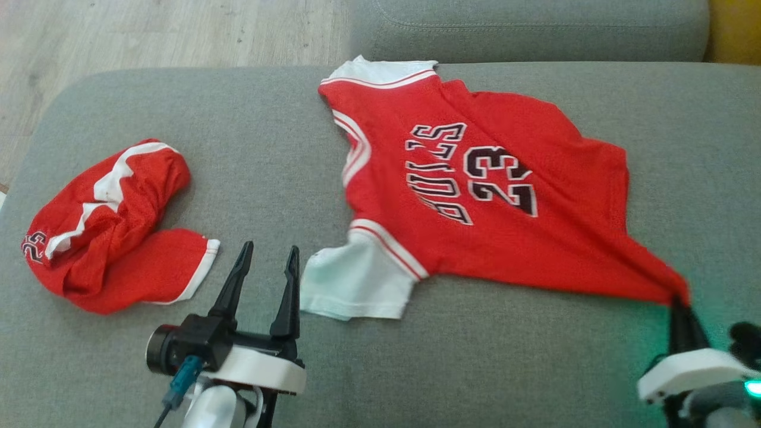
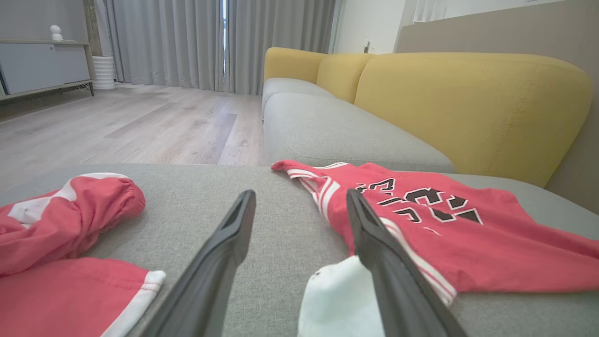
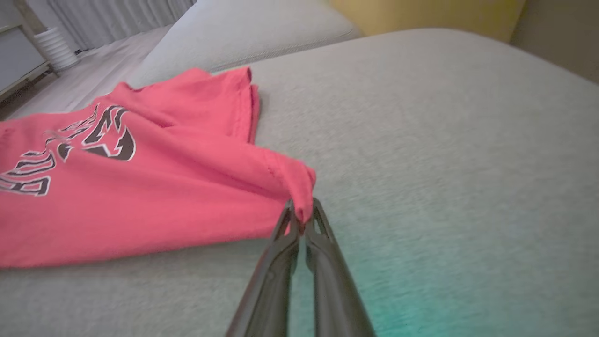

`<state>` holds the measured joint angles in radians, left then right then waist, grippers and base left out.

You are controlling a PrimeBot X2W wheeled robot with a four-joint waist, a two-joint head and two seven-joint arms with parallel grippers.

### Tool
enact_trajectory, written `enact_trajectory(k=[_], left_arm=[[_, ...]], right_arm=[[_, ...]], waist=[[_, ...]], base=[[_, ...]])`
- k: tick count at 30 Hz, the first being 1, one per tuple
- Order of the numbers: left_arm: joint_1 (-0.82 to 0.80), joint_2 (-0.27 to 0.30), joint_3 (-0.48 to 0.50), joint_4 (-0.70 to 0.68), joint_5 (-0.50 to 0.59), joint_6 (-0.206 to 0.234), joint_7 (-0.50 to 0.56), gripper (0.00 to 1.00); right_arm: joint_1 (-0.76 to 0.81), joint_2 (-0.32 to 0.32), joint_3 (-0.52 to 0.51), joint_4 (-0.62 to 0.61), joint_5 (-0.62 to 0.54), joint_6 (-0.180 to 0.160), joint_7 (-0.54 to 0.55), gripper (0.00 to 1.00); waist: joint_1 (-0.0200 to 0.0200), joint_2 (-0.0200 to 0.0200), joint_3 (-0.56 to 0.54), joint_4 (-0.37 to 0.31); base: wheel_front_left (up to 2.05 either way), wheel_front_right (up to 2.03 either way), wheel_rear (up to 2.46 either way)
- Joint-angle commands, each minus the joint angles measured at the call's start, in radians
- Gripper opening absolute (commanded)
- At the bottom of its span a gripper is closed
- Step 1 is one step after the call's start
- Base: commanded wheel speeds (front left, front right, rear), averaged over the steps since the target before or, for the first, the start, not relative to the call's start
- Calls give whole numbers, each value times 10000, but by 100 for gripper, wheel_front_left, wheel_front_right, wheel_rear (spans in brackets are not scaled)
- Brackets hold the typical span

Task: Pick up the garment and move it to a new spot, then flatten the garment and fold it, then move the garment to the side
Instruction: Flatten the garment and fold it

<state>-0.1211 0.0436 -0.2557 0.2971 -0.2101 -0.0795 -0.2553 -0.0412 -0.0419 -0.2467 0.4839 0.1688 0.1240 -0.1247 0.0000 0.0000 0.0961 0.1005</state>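
1. Jersey (image 1: 475, 196), red with white sleeves and "BULLS 23" across it, lies mostly spread out on the grey sofa cushion (image 1: 416, 368), right of centre in the head view.
2. Its long axis runs across the robot's front, with the shoulders and sleeves toward the robot's left and the hem toward its right.
3. The right gripper (image 3: 302, 217) is clamped on the near hem corner. The cloth bunches to a point between the closed fingers, and creases fan out from it.
4. The left gripper (image 1: 270, 246) stands wide open and holds nothing, its fingers pointing away from the robot. It sits just to the left of the near white sleeve (image 1: 351, 282). In the left wrist view one finger crosses in front of that sleeve, and I cannot tell whether they touch.
5. Judging from this, each arm already sits at its own end of the near edge. The left arm is by far the nearer to the sleeve and needs only a short reach to its right.
6. Crumpled red shorts (image 1: 113, 226) lie on the left gripper's other side, well apart from the jersey, and should stay out of the grasp.
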Motion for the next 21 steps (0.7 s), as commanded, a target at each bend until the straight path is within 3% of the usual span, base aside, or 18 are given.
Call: enact_trajectory(k=[1, 7, 15, 21], left_arm=[[-264, 66, 312, -180, 60, -1, -65, 100], [-176, 66, -30, 357, 7, -58, -65, 100], [-268, 137, -851, 1691, -217, -383, 432, 100], [-667, 135, -927, 2369, -333, -237, 930, 100]], right_arm=[[-469, -83, -125, -359, -187, 67, -90, 0], [-597, -83, -465, -520, -314, 67, 79, 0], [-480, -83, -14, -418, 38, 67, 22, 0], [-518, -83, 304, -353, 149, 67, -20, 0]], waist=[[0, 0, 1, 20], [0, 0, 31, 76], [0, 0, 20, 85], [0, 0, 87, -78]], base=[[0, 0, 0], [0, 0, 0], [0, 0, 0], [0, 0, 0]])
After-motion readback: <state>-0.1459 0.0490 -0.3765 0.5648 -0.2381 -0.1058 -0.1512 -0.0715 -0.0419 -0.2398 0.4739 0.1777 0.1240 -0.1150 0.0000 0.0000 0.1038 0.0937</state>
